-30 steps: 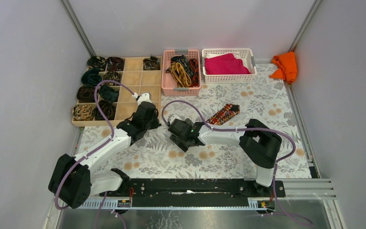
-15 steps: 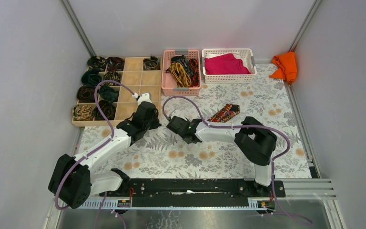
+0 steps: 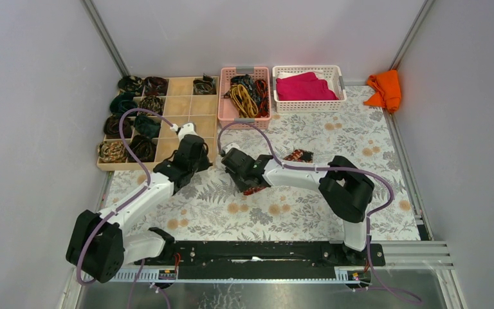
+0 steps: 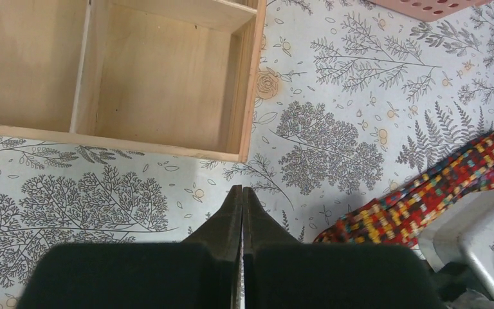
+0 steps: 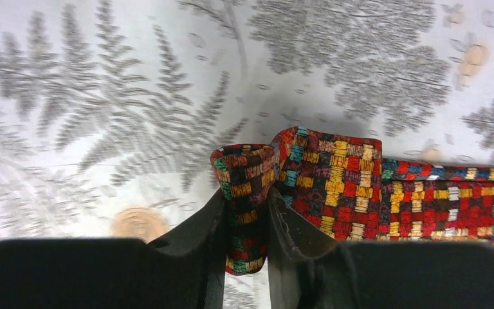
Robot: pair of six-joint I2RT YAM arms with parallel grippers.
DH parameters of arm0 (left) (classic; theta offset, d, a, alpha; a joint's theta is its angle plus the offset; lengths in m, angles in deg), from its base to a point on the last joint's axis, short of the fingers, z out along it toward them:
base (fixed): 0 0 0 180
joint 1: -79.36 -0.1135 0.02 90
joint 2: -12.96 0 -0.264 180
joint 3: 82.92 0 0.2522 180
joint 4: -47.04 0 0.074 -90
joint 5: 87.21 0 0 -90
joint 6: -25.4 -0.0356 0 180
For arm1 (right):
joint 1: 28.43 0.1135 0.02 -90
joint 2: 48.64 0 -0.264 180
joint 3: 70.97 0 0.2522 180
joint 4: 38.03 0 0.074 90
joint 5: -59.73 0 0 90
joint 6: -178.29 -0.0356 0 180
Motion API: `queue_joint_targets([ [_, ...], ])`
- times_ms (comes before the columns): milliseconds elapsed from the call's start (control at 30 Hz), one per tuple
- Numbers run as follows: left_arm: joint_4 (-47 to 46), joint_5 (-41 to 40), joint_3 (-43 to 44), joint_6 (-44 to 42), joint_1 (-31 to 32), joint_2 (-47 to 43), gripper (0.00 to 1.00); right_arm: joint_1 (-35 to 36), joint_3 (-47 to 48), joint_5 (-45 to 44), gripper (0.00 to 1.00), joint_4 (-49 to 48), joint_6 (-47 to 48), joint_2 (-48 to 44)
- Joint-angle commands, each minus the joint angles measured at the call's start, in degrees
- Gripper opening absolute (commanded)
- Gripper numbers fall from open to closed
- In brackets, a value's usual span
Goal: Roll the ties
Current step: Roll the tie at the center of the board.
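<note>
Floral tabletop (image 3: 360,135) carried the red-patterned tie (image 5: 334,174) centrally, beside the wooden tray (image 4: 249,90). Right tool (image 5: 246,193) pinched its folded end (fabric bunched between the fingers). Left tool (image 4: 242,191) sat fully closed, empty.

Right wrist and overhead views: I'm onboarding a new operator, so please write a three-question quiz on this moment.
1. True or false: the right fingers pinch a folded end of the red patterned tie.
2. What lies in the white basket? A) magenta cloth B) scissors C) nothing
3. Fill in: the left fingers are ___ and hold nothing.

Key: 1 true; 2 A; 3 shut.
</note>
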Motion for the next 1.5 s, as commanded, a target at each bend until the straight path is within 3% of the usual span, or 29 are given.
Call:
queue_joint_targets([
  [0, -3.05, 0.09, 0.03, 0.04, -0.90, -1.22, 0.00, -0.44, 2.90, 11.89, 0.24, -2.37, -7.25, -1.42],
  [567, -12.69, 10.17, -0.06, -0.40, -0.93, 5.28, 0.00, -12.29, -21.13, 38.25, 0.22, -34.33, -26.67, -11.40],
  [767, -18.82, 14.64, -0.01, -0.19, -0.84, 9.23, 0.00, -14.83, -25.35, 43.32, 0.21, -40.77, -30.33, -13.16],
  [1100, -36.26, 36.97, 0.86, 0.44, -0.24, 26.12, 0.00, -17.86, -29.05, 46.73, 0.21, -44.51, -31.27, -13.03],
  [1300, -46.23, 49.59, -3.72, 2.62, -0.23, 31.27, 0.00, -18.80, -30.35, 46.80, 0.20, -44.71, -30.12, -13.46],
  [1467, -49.58, 55.03, -5.94, 3.56, -0.23, 34.05, 0.00, -19.40, -31.34, 46.81, 0.20, -45.58, -30.37, -13.97],
])
